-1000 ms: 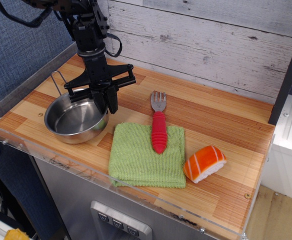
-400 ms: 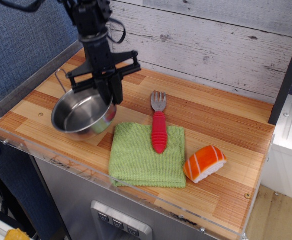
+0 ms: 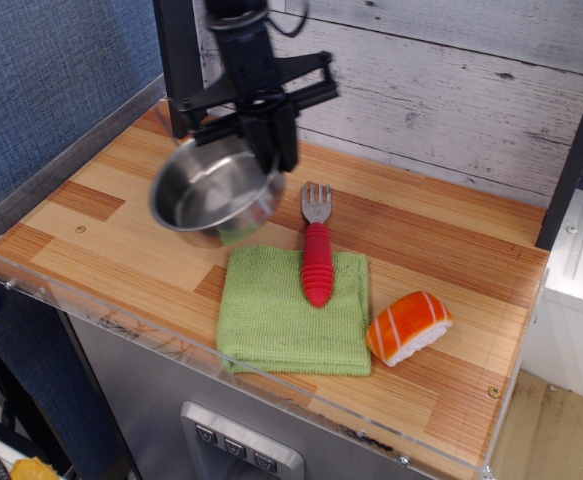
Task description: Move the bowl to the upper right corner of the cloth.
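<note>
One round, shiny steel bowl (image 3: 216,193) hangs tilted above the striped wooden bench (image 3: 441,250), its rim clenched in the black gripper (image 3: 267,150); the square, woven green cloth (image 3: 293,310) lies flat.

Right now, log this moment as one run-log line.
gripper: shut on bowl | bowl: airborne, tilted | cloth: fork on upper right | placement: pending

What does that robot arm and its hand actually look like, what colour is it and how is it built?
The arm is black all over, a chunky jointed column coming down from the top of the picture. A thin black cable loops beside it. Its hand has a flat horizontal black crossbar with two long dark fingers hanging below it. I can see no markings or labels.
</note>
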Robot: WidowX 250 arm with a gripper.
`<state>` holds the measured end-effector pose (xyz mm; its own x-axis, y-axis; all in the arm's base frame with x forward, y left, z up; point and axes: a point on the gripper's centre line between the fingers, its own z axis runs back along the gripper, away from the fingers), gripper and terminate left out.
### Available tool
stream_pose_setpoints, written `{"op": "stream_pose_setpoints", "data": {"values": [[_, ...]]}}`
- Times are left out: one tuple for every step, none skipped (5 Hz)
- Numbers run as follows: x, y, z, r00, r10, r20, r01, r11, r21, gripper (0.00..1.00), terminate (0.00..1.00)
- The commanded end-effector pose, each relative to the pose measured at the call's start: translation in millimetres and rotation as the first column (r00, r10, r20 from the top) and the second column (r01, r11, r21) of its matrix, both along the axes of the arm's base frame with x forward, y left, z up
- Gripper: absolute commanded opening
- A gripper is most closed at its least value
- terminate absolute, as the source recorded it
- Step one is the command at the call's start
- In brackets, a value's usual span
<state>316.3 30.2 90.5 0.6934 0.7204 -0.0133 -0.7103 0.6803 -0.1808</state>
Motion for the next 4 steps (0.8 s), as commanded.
{"op": "stream_pose_setpoints", "data": {"values": [[29, -52, 12, 0.990, -0.119, 0.074, 0.120, 0.993, 0.001, 0.00, 0.00], [38, -76, 7, 0.985, -0.153, 0.078, 0.154, 0.988, -0.008, 0.00, 0.00], [45, -100, -3, 0.975, -0.210, 0.065, 0.211, 0.977, -0.007, 0.00, 0.00], [52, -114, -13, 0.968, -0.244, 0.064, 0.245, 0.970, 0.000, 0.00, 0.00]]}}
